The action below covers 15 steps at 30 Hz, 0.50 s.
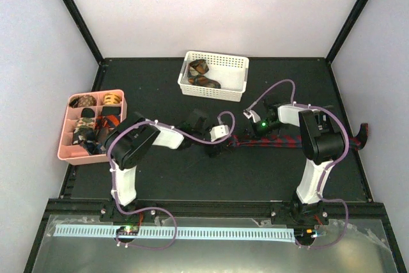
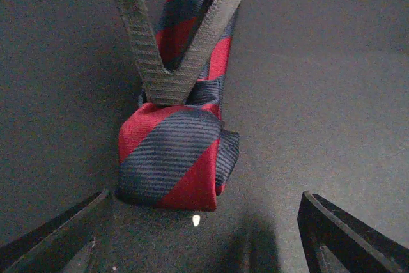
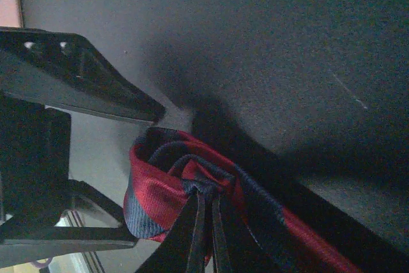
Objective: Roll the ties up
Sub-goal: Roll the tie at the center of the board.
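A red-and-navy striped tie (image 1: 275, 142) lies across the black mat, its left end wound into a small roll (image 2: 172, 164). My right gripper (image 3: 208, 199) is shut on the centre of that roll (image 3: 160, 183), its fingers (image 2: 167, 87) meeting in a V just above the coil. My left gripper (image 2: 204, 222) is open, with its jaws standing wide on either side of the roll and touching nothing. From above, the left gripper (image 1: 215, 147) and right gripper (image 1: 238, 139) meet mid-table at the rolled end.
A white basket (image 1: 236, 62) at the back holds loose patterned ties (image 1: 201, 75). A pink compartment tray (image 1: 64, 139) at the left holds several rolled ties (image 1: 83, 101). The tie's far end (image 1: 363, 133) hangs over the mat's right edge. Purple cables run along both arms.
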{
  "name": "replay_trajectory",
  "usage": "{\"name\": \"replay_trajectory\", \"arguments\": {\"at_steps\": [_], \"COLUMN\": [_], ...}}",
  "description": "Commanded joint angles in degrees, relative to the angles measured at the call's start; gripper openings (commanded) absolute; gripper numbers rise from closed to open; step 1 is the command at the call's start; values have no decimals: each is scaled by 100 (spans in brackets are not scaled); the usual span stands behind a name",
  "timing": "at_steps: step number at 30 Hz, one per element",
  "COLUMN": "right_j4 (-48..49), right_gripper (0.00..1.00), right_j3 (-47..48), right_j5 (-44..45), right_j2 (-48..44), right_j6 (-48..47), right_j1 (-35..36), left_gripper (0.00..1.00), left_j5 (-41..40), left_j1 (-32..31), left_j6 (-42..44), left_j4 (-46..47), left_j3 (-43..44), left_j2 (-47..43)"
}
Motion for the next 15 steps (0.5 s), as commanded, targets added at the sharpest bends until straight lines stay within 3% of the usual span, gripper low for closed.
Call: {"name": "replay_trajectory", "arguments": {"at_steps": [1,8,15], "right_j4": [131,188,182], "right_gripper": [2,2,2], "right_j3": [-133,-165,-165], "right_j5": [54,-49,-86], "right_j2": [-131,-172,-189], "right_j6": [-55,-23,-13], "right_j1": [-62,-82,-91], "left_gripper": [82,89,75], "left_j5": [-110,-320,-539], "left_j1": [25,-156,-227], "left_j6": [-202,-13,-48], "left_j4": [743,587,453], "left_j3": [-207,199,645], "left_j2": [-315,158,479]}}
